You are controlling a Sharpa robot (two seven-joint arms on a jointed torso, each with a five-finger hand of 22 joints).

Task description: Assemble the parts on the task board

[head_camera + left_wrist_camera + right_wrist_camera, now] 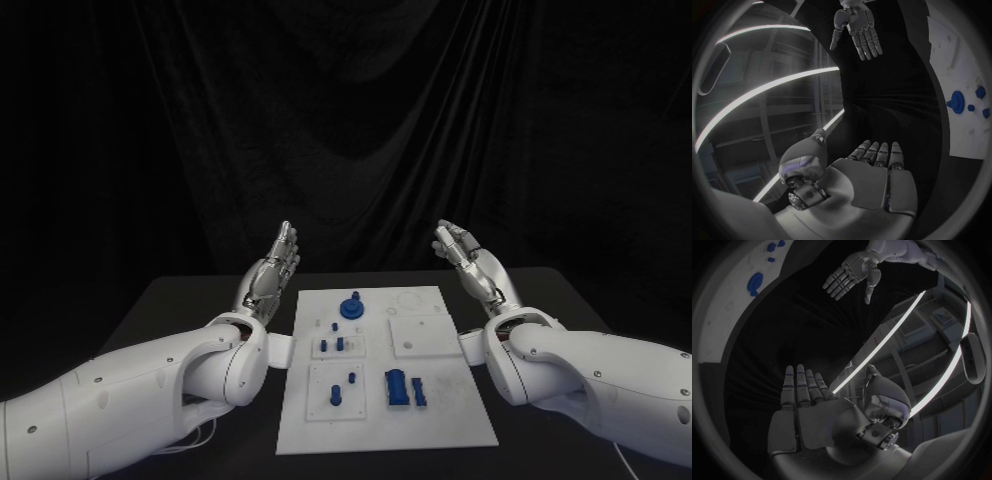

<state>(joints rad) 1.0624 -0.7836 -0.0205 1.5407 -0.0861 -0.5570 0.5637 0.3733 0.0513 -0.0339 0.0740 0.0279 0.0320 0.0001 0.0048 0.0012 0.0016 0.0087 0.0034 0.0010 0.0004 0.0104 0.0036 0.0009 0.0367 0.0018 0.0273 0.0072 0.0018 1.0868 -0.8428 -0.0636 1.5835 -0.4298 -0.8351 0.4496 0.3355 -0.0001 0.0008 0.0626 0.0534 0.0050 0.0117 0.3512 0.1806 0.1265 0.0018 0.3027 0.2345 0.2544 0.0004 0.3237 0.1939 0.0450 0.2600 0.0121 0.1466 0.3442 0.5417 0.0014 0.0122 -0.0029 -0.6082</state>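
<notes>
tabletop (173,300): black, carries the task board at its middle
task board (447,420): white plate, lying flat, long side running away from the robot; landmark for everything below
left arm (130,390): white, along the board's left side, forearm beside the board's near half
right arm (606,375): white, along the board's right side, mirrors the left
left hand (270,268): raised beside the board's far-left corner, fingers straight and side by side, palm facing across the board, holds nothing, touches nothing
right hand (470,260): raised beside the board's far-right corner, fingers straight and side by side, palm facing the left hand, empty, clear of the board
large block part (395,387): blue, upright in the board's near half, right of centre
round knob part (352,305): blue, at the board's far end, near centre
small peg parts (336,345): blue, cluster left of centre at mid board; more pegs nearer the robot on the same side, exact count hard to tell
</notes>
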